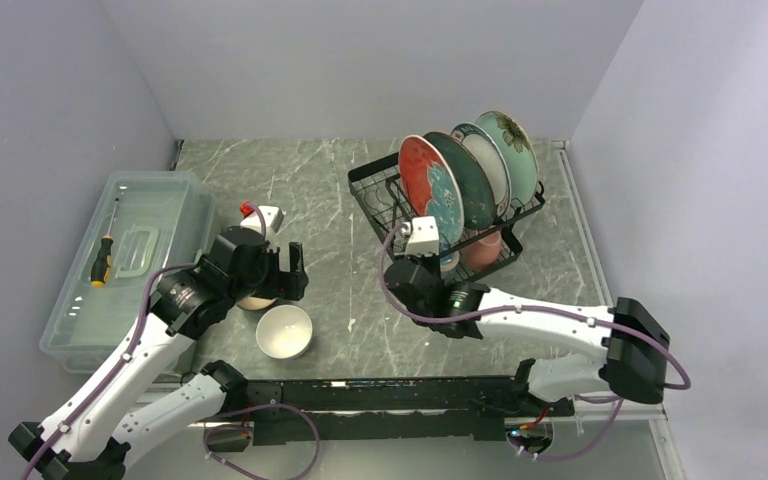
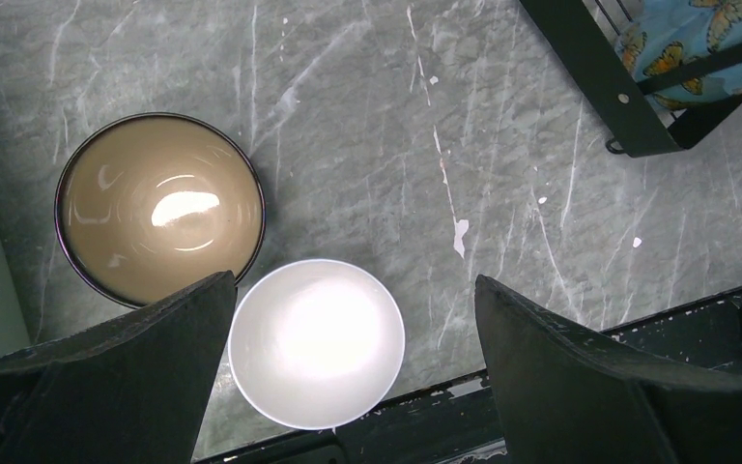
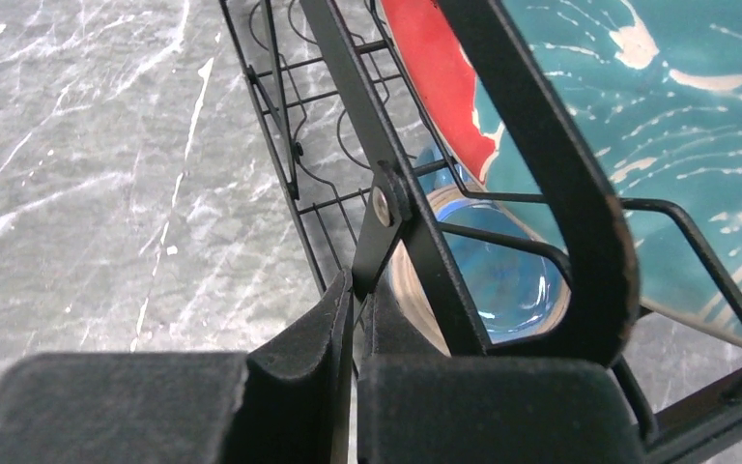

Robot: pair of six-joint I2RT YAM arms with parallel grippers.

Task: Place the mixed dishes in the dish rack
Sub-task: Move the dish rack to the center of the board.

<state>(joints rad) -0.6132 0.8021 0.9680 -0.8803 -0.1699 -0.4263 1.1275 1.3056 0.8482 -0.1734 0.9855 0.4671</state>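
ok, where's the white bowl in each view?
Top external: white bowl, lower left of centre.
Left wrist: bottom centre, lower right of the brown bowl.
Right wrist: not in it.
Shared landmark: the black dish rack, in all three.

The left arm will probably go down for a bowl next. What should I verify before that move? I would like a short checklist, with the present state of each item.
1. Left hand open and empty: ok, fingers wide apart.
2. Left hand over a bowl: ok, the white bowl lies below, between its fingers.
3. White bowl apart from the brown bowl: cannot tell, the rims nearly meet and a finger hides the spot.
4. Right hand clear of the dish rack: not ok, it is shut right at a rack bar.
5. Free room in the rack: ok, the wire slots beside the red plate are bare.
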